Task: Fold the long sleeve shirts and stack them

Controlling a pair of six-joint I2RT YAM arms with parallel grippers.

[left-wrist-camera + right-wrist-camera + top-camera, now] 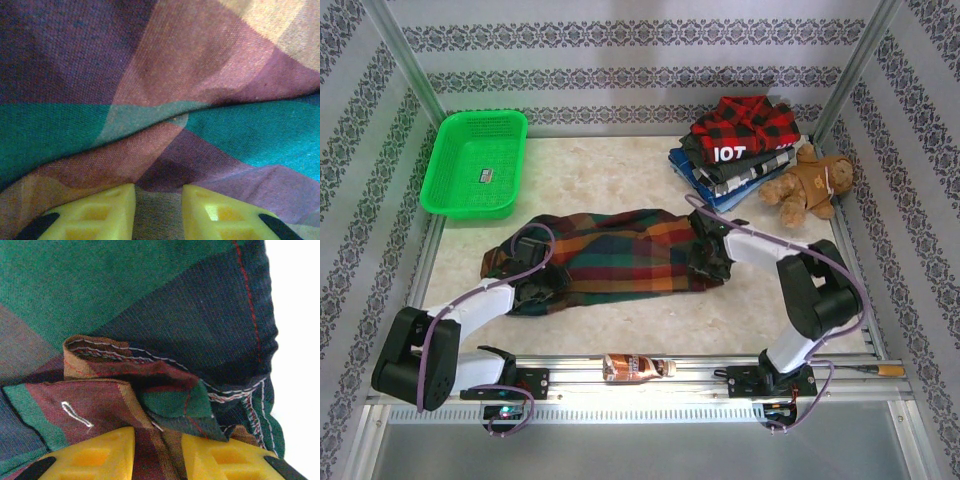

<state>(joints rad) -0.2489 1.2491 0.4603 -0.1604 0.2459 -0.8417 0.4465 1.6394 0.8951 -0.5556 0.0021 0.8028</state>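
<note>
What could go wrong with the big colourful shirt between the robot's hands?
The right gripper is still part open around only a bunched edge of the orange, green, navy and red plaid cloth shirt, so it might slip out. The cloth at the left gripper is wrinkled, so the fold could come out crooked.

Stripy patterned wallpaper walls (640, 60), beige tabletop (610, 170), marble-look I think, metal frame posts (405, 65), soft even lighting.

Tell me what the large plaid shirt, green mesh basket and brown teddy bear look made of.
Large plaid shirt: woven cloth, matte; weave and stitching visible.
Green mesh basket: likely moulded plastic; even lattice, slight sheen.
Brown teddy bear: probably plush; fuzzy outline.
</note>
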